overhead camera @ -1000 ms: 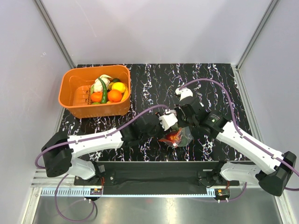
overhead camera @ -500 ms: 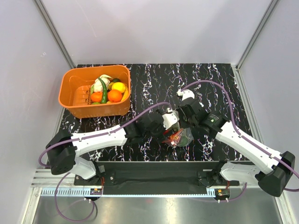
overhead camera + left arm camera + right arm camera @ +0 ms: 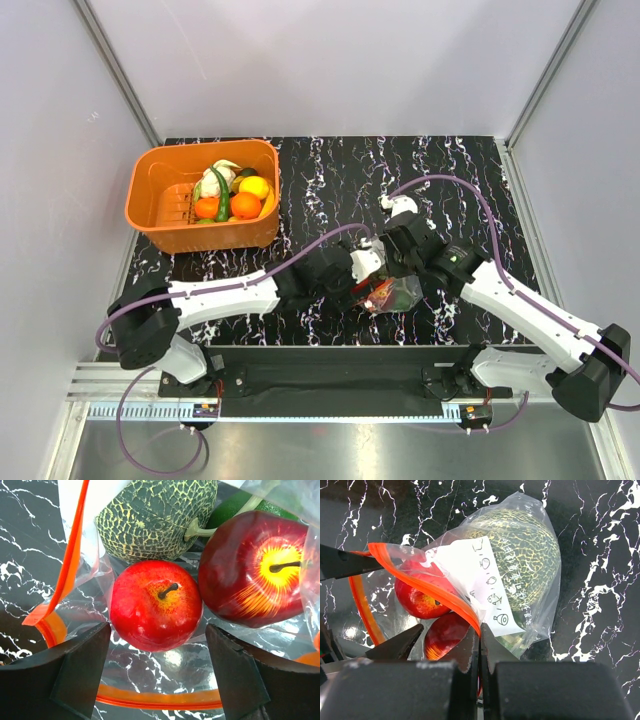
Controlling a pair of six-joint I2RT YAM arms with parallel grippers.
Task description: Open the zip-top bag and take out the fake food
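We see the crinkly clear bag point(image 3: 520, 565): right gripper point(image 3: 479, 642) clamps its orange strip; left gripper point(image 3: 157, 667), jaws apart, flanks the glossy red apple point(image 3: 155, 605) inside.

One zip-top bag point(image 3: 520, 555); two apples point(image 3: 155, 605); one melon point(image 3: 155, 515); one basket point(image 3: 160, 215).

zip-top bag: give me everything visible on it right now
The zip-top bag is crinkly clear plastic with an orange-red zip strip along its mouth and a white printed patch. It lies on the black marbled table with the mouth open. Inside: a netted green melon, a bright red apple, a darker red apple. The right tool pinches the mouth edge; the open left tool reaches into the mouth.
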